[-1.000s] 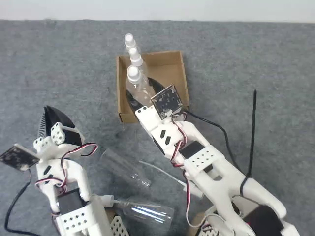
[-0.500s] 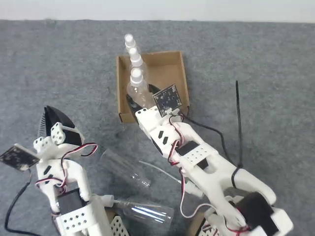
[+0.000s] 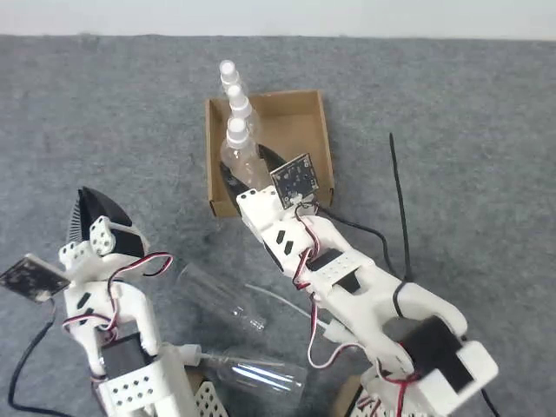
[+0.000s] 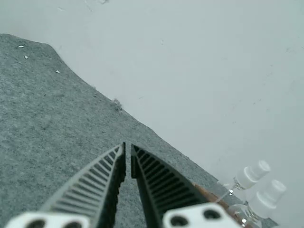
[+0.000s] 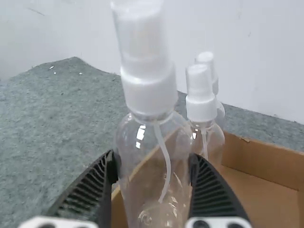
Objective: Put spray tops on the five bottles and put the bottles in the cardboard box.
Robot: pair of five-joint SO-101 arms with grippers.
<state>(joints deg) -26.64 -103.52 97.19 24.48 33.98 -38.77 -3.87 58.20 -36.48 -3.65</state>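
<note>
A: So, from above?
B: Right arm's fingers (image 3: 228, 181) hold a capped bottle (image 3: 239, 148) at the cardboard box's (image 3: 323, 139) edge, beside 2 others (image 3: 237, 97); lowering and release likely come next.
A: Left wrist?
B: Left arm's fingers (image 4: 109, 175) nearly closed, empty.
A: Right wrist?
B: Bottle clamped upright.

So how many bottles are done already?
Done: far bottle and middle bottle, spray tops on, stand in the cardboard box. In hand: the right gripper holds a third topped bottle at the box's edge. Left: an untopped bottle and a nearer bottle lie on the table.
</note>
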